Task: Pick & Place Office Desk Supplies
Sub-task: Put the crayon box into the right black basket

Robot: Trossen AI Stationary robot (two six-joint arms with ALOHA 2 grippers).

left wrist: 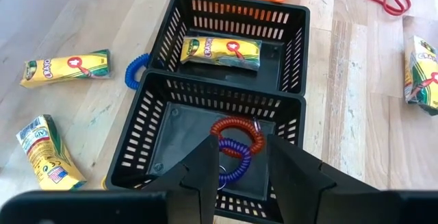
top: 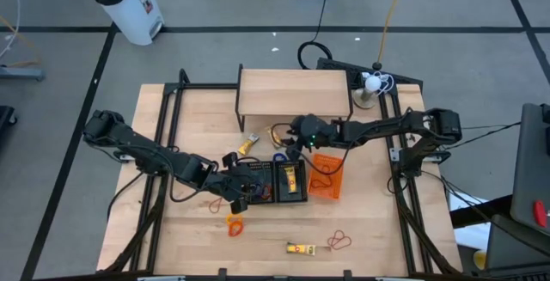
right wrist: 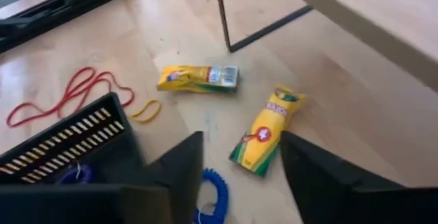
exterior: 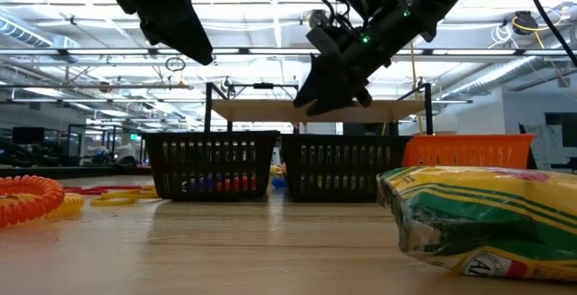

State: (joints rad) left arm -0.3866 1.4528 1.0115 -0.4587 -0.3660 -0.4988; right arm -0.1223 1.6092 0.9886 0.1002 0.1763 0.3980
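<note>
Near edge of the pale wooden surface point(top: 172, 229): a yellow crayon packet point(top: 301, 247) is lying flat, a loop of thin red rubber band point(top: 340, 241) just right of it, an orange coiled cord point(top: 235, 224) farther left.

Mid-surface: two black slotted plastic baskets point(left wrist: 226, 94) are sitting side by side, touching. One is holding a red coil point(left wrist: 236, 133) and a purple coil point(left wrist: 233, 164); the other is holding a yellow crayon packet point(left wrist: 220, 51). The left tool point(left wrist: 237, 176) is hovering above the coil basket, fingers parted, gripping nothing.

Right of the baskets: an orange slotted basket point(top: 326, 175).

Farther back: the right tool point(right wrist: 236, 176) is hanging over a yellow crayon packet point(right wrist: 265, 132) on the surface, fingers spread, empty. A blue coil point(right wrist: 213, 195) is lying beside it, another crayon packet point(right wrist: 198, 78) beyond.

Far side: a low wooden shelf point(top: 295, 92).
</note>
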